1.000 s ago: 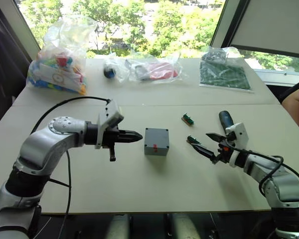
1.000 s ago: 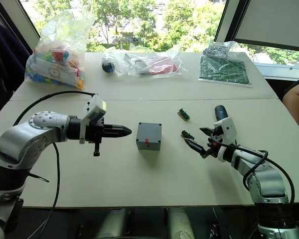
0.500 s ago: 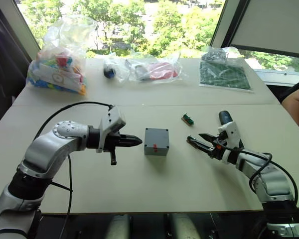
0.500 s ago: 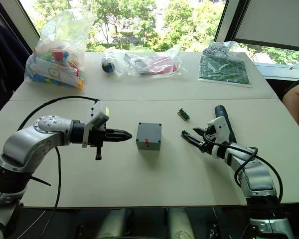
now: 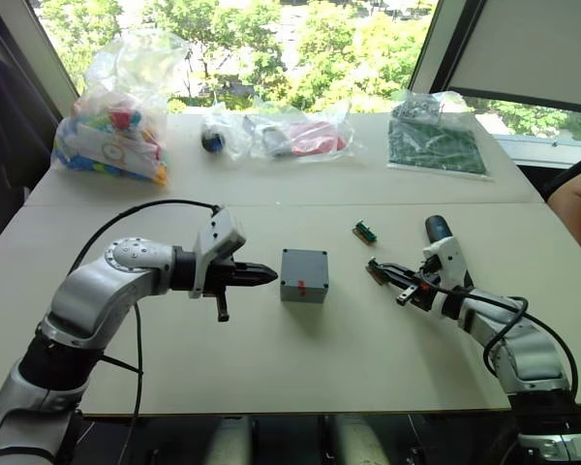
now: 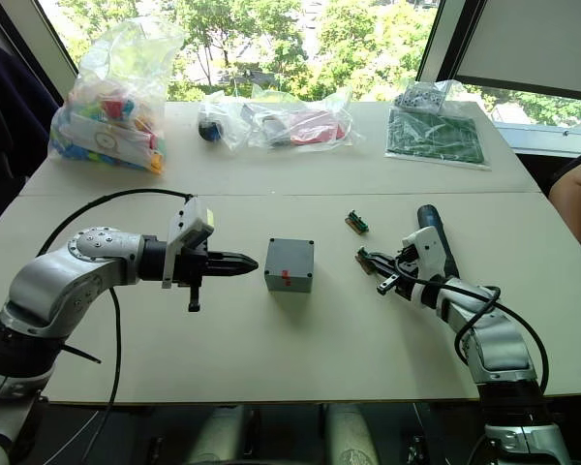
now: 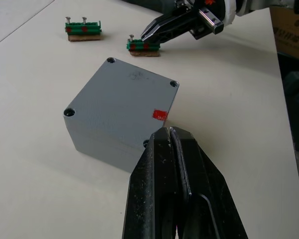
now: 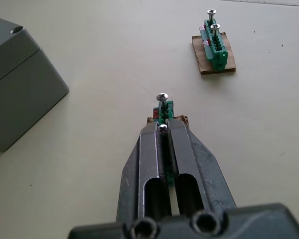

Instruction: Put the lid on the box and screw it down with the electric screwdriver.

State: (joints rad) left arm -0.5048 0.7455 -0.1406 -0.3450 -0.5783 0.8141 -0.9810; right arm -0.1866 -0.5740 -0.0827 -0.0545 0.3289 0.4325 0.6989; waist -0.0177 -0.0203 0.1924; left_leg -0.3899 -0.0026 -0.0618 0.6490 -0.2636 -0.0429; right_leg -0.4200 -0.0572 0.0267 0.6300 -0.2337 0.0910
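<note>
My left gripper [image 5: 266, 276] hovers clenched and empty just left of the box [image 5: 304, 275], lid [image 7: 123, 92] already seated on it. My right gripper [image 8: 163, 130] pinches a screw standing in a green connector [image 8: 164, 108]; the electric screwdriver [image 5: 438, 232] lies behind it.

Your left gripper [image 5: 268, 275] has bare table [image 5: 300, 358] up to the box [image 5: 304, 275], right gripper [image 5: 380, 270] meets one green connector [image 8: 163, 110], second connector [image 5: 365, 232] and screwdriver [image 5: 437, 231] crowding beside it
</note>
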